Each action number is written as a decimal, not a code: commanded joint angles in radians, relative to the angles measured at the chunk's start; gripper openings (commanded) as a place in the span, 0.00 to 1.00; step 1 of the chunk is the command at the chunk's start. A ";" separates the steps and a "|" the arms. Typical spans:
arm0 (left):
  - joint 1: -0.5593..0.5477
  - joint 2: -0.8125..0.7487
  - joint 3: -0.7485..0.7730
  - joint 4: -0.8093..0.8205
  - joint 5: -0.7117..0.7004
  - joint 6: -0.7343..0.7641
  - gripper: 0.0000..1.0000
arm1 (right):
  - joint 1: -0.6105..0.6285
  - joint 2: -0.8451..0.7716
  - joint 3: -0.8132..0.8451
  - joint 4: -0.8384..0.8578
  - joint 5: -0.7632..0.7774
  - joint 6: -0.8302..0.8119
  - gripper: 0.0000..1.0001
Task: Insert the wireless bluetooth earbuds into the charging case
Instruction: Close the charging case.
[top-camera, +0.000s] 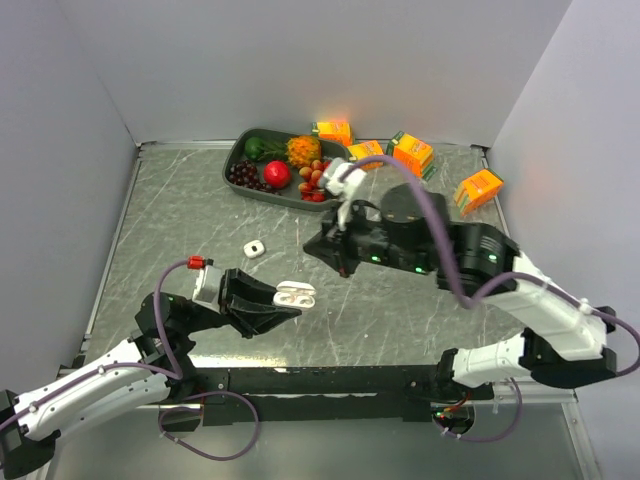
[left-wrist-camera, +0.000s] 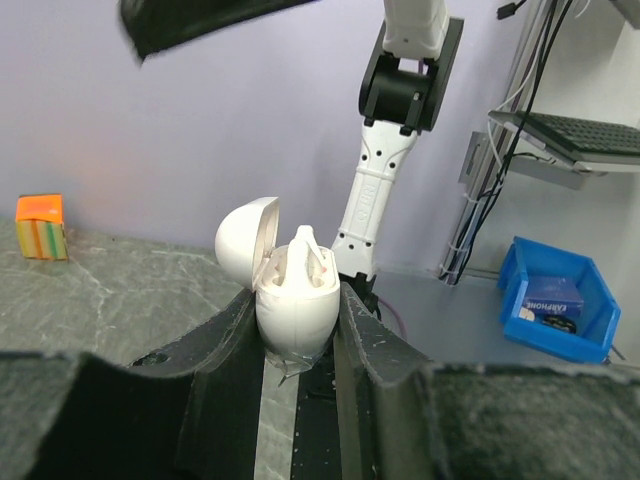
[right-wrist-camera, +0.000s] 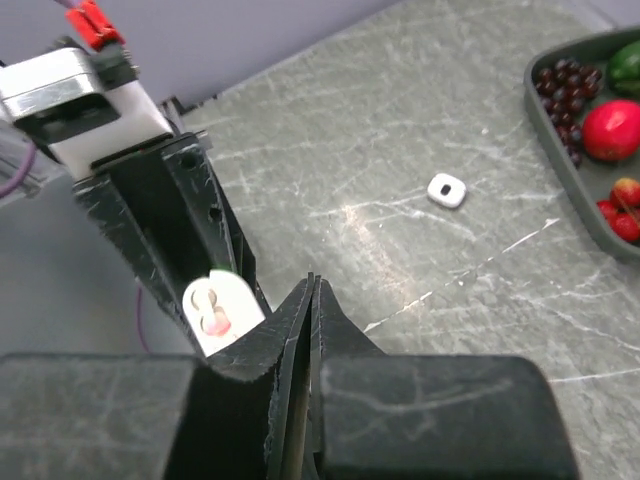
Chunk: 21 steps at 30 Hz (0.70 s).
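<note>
My left gripper (top-camera: 283, 300) (left-wrist-camera: 295, 305) is shut on a white egg-shaped charging case (top-camera: 295, 293) (left-wrist-camera: 295, 300), held upright above the table with its lid (left-wrist-camera: 248, 240) flipped open. A white earbud (left-wrist-camera: 307, 248) pokes up from the case's open top. In the right wrist view the case (right-wrist-camera: 215, 305) shows two wells, one with a reddish fleck. My right gripper (top-camera: 343, 266) (right-wrist-camera: 312, 285) hovers just beside and above the case, its jaws pressed together with nothing between them. No loose earbuds show on the table.
A small square white case (top-camera: 253, 248) (right-wrist-camera: 447, 189) lies on the table left of centre. A dark tray (top-camera: 236, 160) (right-wrist-camera: 560, 160) of fruit sits at the back. Orange cartons (top-camera: 412, 152) (top-camera: 478, 188) (left-wrist-camera: 40, 225) stand at the back right.
</note>
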 joint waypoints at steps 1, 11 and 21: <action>0.002 0.009 0.041 0.012 0.019 0.016 0.01 | -0.001 0.083 0.047 -0.069 -0.019 0.014 0.06; 0.002 -0.003 0.033 0.012 -0.013 0.021 0.01 | 0.016 0.106 0.028 -0.104 -0.082 0.023 0.02; 0.004 -0.032 0.032 -0.016 -0.140 0.039 0.01 | 0.079 0.069 -0.014 -0.095 -0.099 0.031 0.01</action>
